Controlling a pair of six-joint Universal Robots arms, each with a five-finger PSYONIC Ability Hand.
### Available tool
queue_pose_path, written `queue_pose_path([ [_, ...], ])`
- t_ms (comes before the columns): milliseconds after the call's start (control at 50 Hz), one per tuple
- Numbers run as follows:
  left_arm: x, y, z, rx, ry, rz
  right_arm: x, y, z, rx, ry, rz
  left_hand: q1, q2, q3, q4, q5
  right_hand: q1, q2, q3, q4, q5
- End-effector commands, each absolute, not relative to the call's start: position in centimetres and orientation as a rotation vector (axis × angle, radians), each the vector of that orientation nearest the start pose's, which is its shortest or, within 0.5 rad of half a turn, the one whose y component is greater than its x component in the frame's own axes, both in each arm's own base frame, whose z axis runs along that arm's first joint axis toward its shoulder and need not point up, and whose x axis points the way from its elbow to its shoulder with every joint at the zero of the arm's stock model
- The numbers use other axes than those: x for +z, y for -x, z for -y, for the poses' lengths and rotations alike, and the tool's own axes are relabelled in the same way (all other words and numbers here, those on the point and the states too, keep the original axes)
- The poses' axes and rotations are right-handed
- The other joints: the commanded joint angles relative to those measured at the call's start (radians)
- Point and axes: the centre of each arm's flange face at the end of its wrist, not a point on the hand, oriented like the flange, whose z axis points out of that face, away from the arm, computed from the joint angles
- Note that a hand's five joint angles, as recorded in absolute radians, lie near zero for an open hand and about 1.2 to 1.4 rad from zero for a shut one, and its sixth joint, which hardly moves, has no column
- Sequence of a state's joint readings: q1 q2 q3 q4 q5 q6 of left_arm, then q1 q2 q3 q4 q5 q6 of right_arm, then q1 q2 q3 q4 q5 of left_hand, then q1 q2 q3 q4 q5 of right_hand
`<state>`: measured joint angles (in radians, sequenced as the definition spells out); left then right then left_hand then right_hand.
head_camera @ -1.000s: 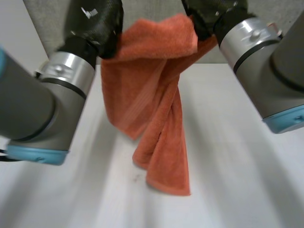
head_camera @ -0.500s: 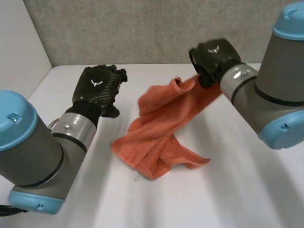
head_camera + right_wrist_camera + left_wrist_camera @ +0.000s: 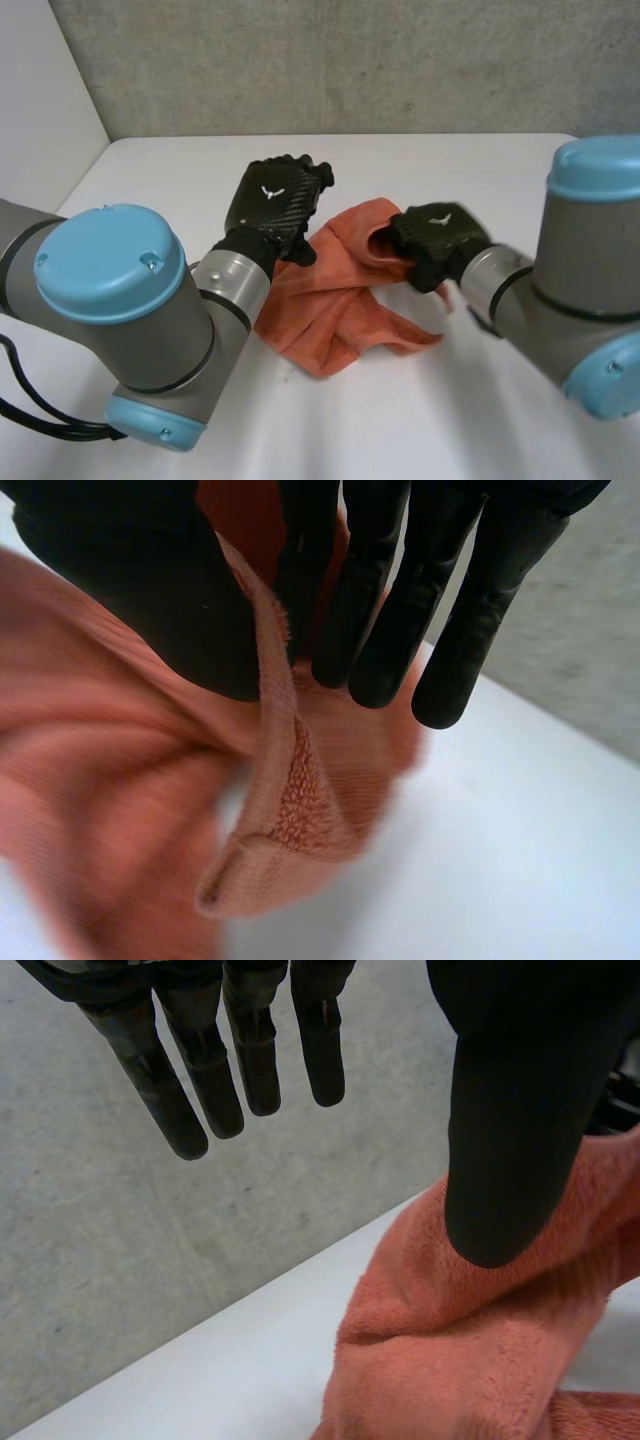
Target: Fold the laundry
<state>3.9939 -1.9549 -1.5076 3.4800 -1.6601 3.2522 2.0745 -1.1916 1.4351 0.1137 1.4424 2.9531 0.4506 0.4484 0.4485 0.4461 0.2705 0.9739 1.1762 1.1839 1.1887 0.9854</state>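
An orange towel lies crumpled in the middle of the white table. My right hand is low at the towel's right side. In the right wrist view that hand pinches a folded edge of the towel between thumb and fingers. My left hand hovers just over the towel's left part. In the left wrist view its fingers are straight and spread away from the thumb, holding nothing, and the towel bunches beneath the thumb.
A grey wall runs along the table's far edge, and a white wall stands at the left. Bare tabletop lies in front of the towel and to both sides of it.
Both hands held the towel up high a second ago. My left hand has let go and opened; the towel has dropped onto the table, and my right hand has come down with its edge still pinched.
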Motion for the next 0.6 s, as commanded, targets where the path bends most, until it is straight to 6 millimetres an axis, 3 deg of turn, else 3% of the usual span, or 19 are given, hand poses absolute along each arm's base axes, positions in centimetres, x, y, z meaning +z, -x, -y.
queue_pose_path([
  [20, 23.1, 32.9, 22.5, -2.425, -0.679, -2.352, 20.6, -33.0, 18.7, -1.244, 0.749, -2.019, 0.054, 0.056, 0.056, 0.058, 0.059, 0.394, 0.192, 0.184, 0.179, 0.208],
  [60, 23.5, 31.2, 23.4, -2.397, -0.543, -2.336, 20.8, -33.7, 18.2, -1.197, 0.745, -1.976, 0.054, 0.056, 0.056, 0.058, 0.059, -0.270, -0.472, -0.480, -0.484, -0.456],
  [160, 25.0, 29.3, 23.5, -2.403, -0.440, -2.291, 22.5, -33.3, 20.2, -1.332, 0.692, -1.974, 0.059, 0.062, 0.062, 0.064, 0.065, -0.583, -0.785, -0.793, -0.798, -0.769],
  [240, 25.6, 28.9, 23.1, -2.398, -0.436, -2.294, 23.4, -32.0, 22.3, -1.433, 0.629, -2.021, 0.062, 0.065, 0.065, 0.067, 0.068, -0.657, -0.859, -0.867, -0.872, -0.843],
  [280, 26.1, 28.8, 22.5, -2.382, -0.454, -2.310, 24.1, -30.0, 24.0, -1.511, 0.597, -2.068, 0.068, 0.070, 0.070, 0.073, 0.074, -0.654, -0.856, -0.864, -0.869, -0.840],
  [340, 26.2, 28.8, 22.2, -2.373, -0.468, -2.320, 24.9, -29.0, 24.3, -1.544, 0.589, -2.082, 0.068, 0.070, 0.070, 0.073, 0.074, -0.654, -0.856, -0.864, -0.869, -0.840],
  [440, 27.5, 31.0, 19.6, -2.428, -0.560, -2.375, 26.5, -25.9, 25.3, -1.598, 0.555, -2.146, 0.077, 0.079, 0.079, 0.082, 0.083, -0.645, -0.848, -0.855, -0.860, -0.831],
  [600, 27.8, 33.9, 18.2, -2.439, -0.615, -2.496, 28.0, -24.4, 25.5, -1.629, 0.554, -2.107, 0.077, 0.079, 0.079, 0.082, 0.083, -0.628, -0.830, -0.838, -0.842, -0.814],
])
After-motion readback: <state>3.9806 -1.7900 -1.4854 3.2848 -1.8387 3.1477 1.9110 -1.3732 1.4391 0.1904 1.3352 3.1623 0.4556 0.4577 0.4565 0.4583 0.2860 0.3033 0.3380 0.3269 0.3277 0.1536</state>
